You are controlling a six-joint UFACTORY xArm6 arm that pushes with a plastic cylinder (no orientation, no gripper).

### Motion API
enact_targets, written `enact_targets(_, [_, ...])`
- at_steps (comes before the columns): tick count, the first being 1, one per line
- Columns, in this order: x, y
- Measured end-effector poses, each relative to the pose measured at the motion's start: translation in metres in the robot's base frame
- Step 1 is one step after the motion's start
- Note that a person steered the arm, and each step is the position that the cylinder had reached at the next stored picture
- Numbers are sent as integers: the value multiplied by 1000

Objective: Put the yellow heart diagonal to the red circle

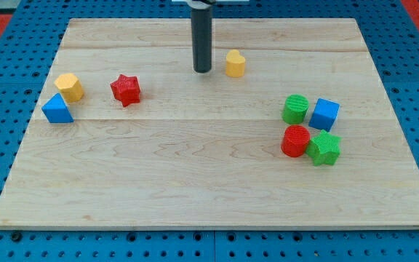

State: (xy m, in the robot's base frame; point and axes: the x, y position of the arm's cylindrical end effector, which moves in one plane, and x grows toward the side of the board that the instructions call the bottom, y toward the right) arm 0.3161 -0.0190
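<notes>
My tip (202, 70) has no pincer, so it grips nothing; it sits just left of the yellow heart (235, 63). The red circle (294, 140) is far off at the view's right, so the pushing is mostly left to do.

Pale wooden board (195, 182), smooth with visible grain; the rod (202, 36) looks dark and matt; red circle (294, 140) and yellow heart (234, 63) show ridged matt plastic.

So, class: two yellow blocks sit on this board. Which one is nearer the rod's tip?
The yellow heart, just right of my tip; the yellow hexagon sits far left.
</notes>
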Motion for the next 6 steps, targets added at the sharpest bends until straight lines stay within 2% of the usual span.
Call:
enact_targets(1, [-17,19])
enact_targets(2, [-48,65])
enact_targets(3, [13,54])
enact_targets(4, [31,56])
enact_targets(5, [81,56])
enact_targets(6, [104,29])
